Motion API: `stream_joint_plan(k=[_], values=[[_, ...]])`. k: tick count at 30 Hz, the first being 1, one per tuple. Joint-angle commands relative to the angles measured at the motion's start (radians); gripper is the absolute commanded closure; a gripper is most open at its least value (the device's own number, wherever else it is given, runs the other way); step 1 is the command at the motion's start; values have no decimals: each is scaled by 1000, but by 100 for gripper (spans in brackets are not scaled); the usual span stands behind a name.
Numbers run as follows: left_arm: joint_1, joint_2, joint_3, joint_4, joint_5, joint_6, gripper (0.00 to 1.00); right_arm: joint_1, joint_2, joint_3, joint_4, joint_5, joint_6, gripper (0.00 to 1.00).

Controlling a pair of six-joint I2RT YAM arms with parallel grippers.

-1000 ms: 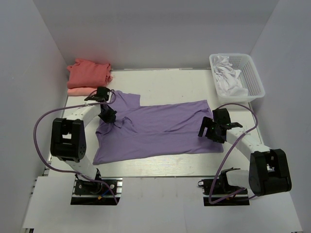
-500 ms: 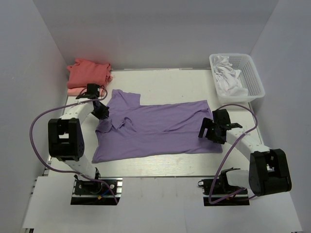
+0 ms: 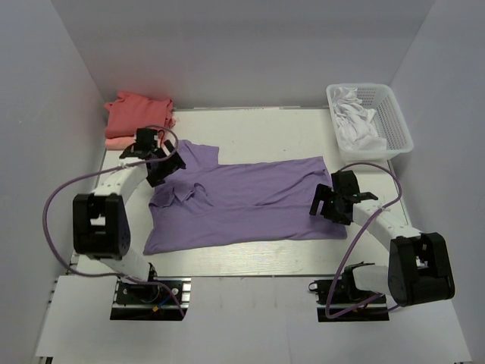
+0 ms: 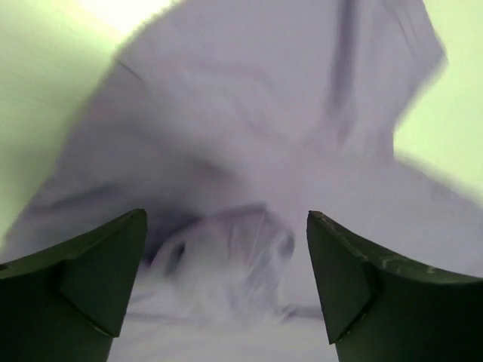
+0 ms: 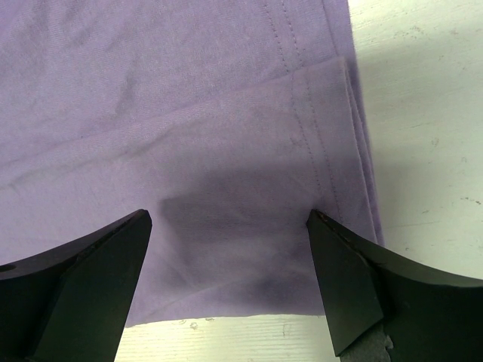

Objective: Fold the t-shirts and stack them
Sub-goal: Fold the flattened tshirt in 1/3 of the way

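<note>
Three shirts on the table. The purple shirt lies partly folded across the middle. The coral shirt sits folded in the far left corner on top of the pink shirt, of which only an edge peeks out. There's one basket at the far right with white cloth in it, and two arms at work. No writing or labels can be read anywhere.

The left gripper has let go. A second ago it was pinched shut over the bunched collar area; now its fingers are spread wide with nothing between them, and it has shifted up and away toward the shirt's far left sleeve. Its wrist view is blurred, with rumpled purple cloth below. The right gripper hasn't budged. Its fingers are spread, empty, and hover over the shirt's right hem near the near corner.
</note>
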Motion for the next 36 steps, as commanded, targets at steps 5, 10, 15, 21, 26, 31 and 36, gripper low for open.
stream_joint_plan(k=[5,10,15,21,26,31,36], values=[[-153,-211,-59,44,-18,307,0,-2,6,-23,13,-11,-20,10],[-311,-26,36,-180,-580,262,0,-2,14,-19,15,-16,-26,10],[-373,-8,50,-225,-678,299,0,-2,57,-16,24,-34,-34,10],[-432,-39,-6,-159,-629,418,1,-2,89,-9,24,-48,-42,10],[-471,-39,-38,-117,-512,479,0,-2,78,-8,22,-36,-42,10],[-480,-37,-67,-96,-495,488,0,-2,74,-9,16,-22,-37,10],[-480,-19,-67,-82,-509,507,0,-2,69,-9,15,-19,-37,10]])
